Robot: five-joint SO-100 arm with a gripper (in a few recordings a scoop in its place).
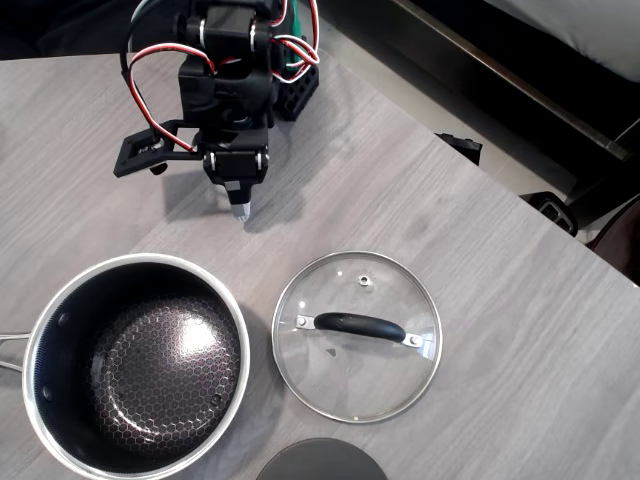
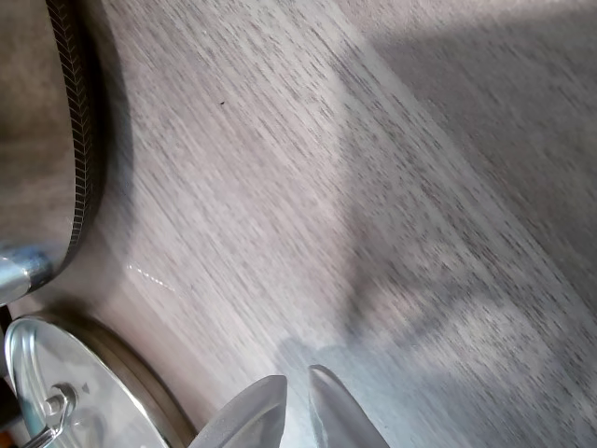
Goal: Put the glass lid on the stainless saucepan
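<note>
No writing can be read. The gripper (image 2: 297, 408) is seen nearly closed and empty at upper centre overhead, over bare table (image 1: 480, 230). The lid (image 1: 357, 335) is laid at lower centre, beside the saucepan (image 1: 135, 365) at lower left.

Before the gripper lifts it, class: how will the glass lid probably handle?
The glass lid looks rigid but breakable, being clear glass in a thin steel rim. Its smooth dome likely slips, so the black handle seems the surer grip. Lying flat, it probably slides rather than rolls.
</note>
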